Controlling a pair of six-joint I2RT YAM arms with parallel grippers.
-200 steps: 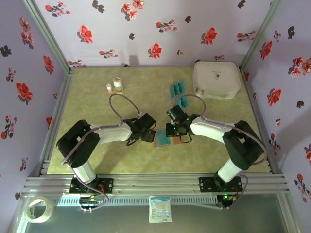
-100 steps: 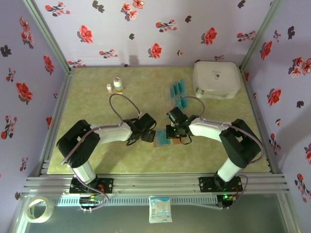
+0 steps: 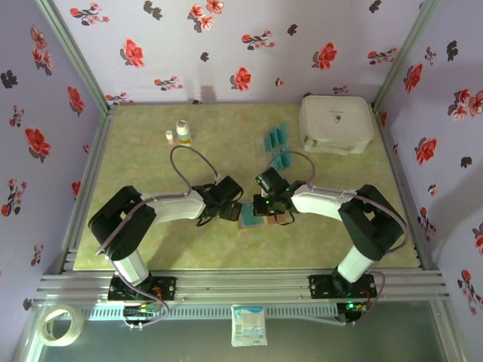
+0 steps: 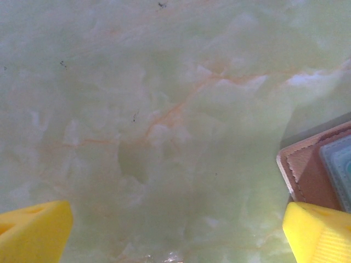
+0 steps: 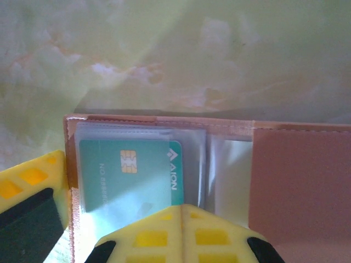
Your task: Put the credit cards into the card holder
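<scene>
The brown card holder (image 3: 251, 219) lies open mid-table with one teal credit card (image 5: 129, 172) in its left pocket, the right gripper (image 5: 184, 213) closed above it, the left gripper (image 4: 175, 216) spread wide just left, and the other credit cards (image 3: 277, 139) farther back.

credit card (image 5: 129, 170) inside the card holder (image 5: 299, 181)

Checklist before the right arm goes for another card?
1. Card holder lying open: ok.
2. Teal card under the clear sleeve: ok. Fully seated: cannot tell, as its near edge is hidden.
3. Right gripper shut at that near edge. Free of the card: cannot tell.
4. Left gripper open, one finger at the holder's corner: ok.
5. Loose credit cards on the table beyond the holder, unobstructed: ok.
</scene>
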